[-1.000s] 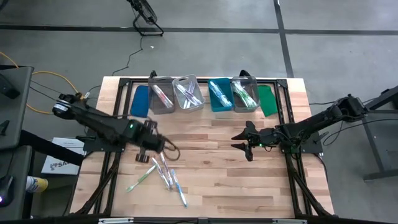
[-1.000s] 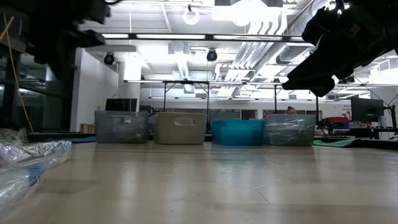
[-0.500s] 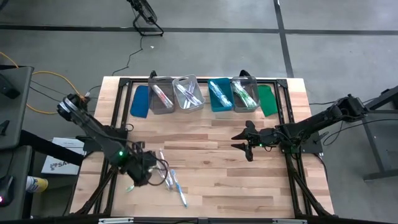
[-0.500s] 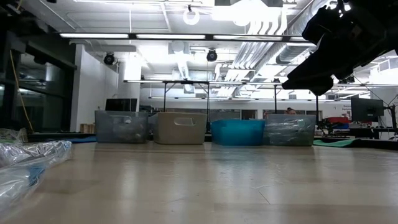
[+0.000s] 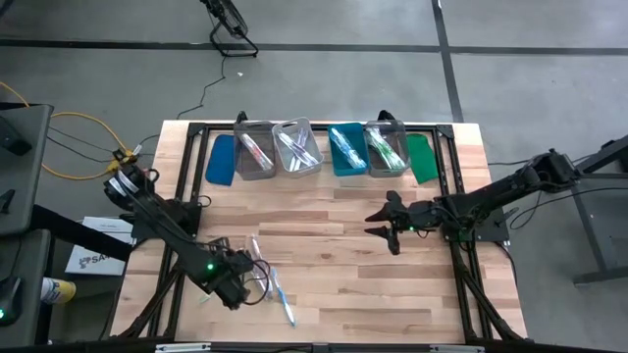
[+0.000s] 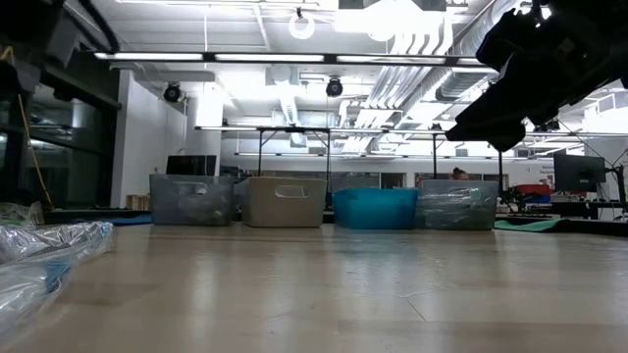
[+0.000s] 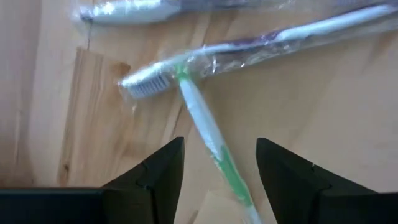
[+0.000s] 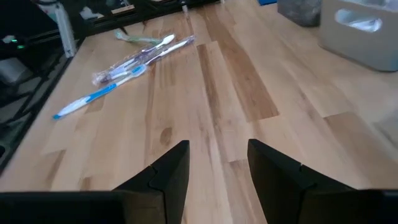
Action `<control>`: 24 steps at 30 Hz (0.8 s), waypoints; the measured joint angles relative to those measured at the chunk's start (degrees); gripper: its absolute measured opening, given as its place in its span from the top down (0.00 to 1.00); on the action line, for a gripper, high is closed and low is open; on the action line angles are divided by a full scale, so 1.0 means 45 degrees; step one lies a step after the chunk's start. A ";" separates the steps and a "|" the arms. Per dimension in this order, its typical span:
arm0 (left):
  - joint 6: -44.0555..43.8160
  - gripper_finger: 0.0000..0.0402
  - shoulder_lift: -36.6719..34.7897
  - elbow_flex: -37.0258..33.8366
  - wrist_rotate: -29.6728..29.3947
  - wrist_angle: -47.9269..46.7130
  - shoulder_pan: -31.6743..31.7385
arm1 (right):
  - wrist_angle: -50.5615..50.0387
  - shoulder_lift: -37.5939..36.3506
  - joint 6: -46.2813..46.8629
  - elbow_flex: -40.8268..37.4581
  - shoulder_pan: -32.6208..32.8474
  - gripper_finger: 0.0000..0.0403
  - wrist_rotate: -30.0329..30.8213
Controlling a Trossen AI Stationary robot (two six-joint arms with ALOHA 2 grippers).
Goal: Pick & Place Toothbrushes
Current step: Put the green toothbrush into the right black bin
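From above, the left gripper (image 5: 234,291) sits low in the lower left of the frame over loose toothbrushes (image 5: 267,277) on the wooden table (image 5: 334,294), while the right gripper (image 5: 385,226) hovers right of centre, jaws apart; four bins (image 5: 319,149) line the top edge. Level with the table, the bins (image 6: 324,203) stand mid-frame. The left wrist view shows its jaws apart astride a green-handled toothbrush (image 7: 211,140) at centre. The right wrist view shows toothbrushes (image 8: 127,65) at upper left.
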 joint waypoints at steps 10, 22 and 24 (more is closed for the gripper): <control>-0.0779 0.52 0.0595 0.0000 0.0636 -0.0091 -0.0002 | 0.0000 0.0000 0.0379 0.0000 -0.0972 0.61 -0.1208; -0.1337 0.52 0.0595 -0.1522 0.1161 0.1754 -0.0170 | 0.0000 0.0005 0.0340 0.0000 -0.1047 0.61 -0.1441; -0.1373 0.52 0.0584 -0.1743 0.1337 0.2110 -0.0165 | 0.0000 0.0005 0.0340 0.0000 -0.1047 0.61 -0.1442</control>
